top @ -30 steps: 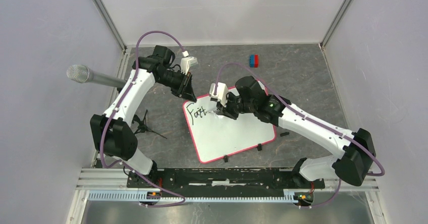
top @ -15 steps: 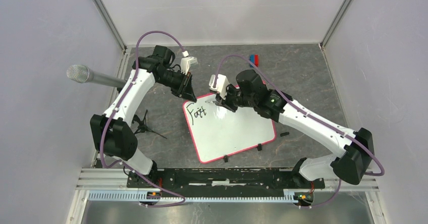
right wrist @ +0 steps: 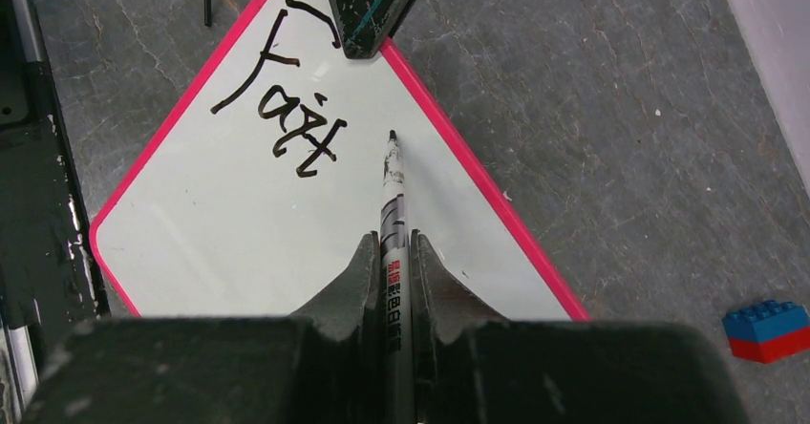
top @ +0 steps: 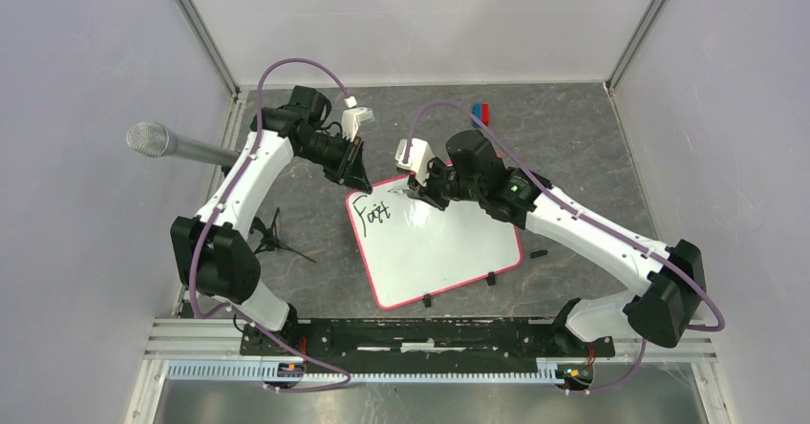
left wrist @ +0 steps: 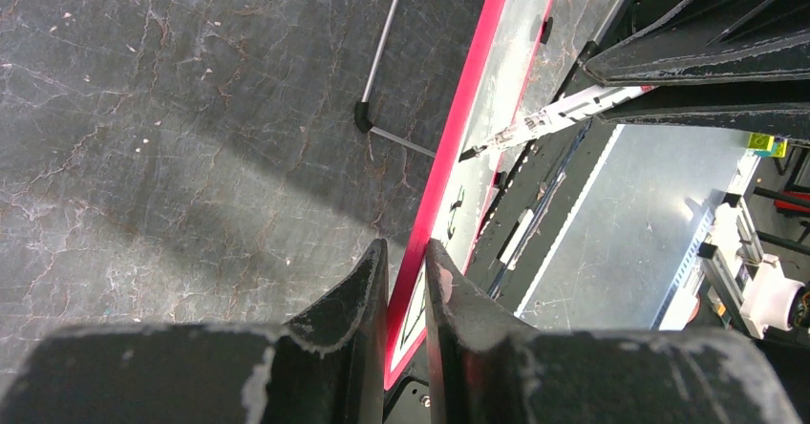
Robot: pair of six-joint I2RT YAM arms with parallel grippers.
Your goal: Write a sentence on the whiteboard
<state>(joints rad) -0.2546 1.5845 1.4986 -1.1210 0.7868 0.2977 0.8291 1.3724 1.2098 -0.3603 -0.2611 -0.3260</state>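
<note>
So, right tool (right wrist: 392, 244) clamped tight on marker (right wrist: 393, 180). Tip over whiteboard (right wrist: 220, 243), just past "Fait" of sentence (right wrist: 287, 118). Marker axis straight out from tool, contact hard to tell. Left tool (left wrist: 401, 262) looks pinched on whiteboard corner rim. Whiteboard flat on table (right wrist: 621, 109).

White whiteboard (right wrist: 287, 243), pink-red rim; black sentence (right wrist: 283, 111); block (right wrist: 774, 330) seemingly blue-red.

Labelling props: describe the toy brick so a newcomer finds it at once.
Start at the whiteboard in the middle of the table, then look beyond the board's far corner. The brick lies by itself there on the dark surface. It is the only blue-and-red thing in the scene, small and studded.
</note>
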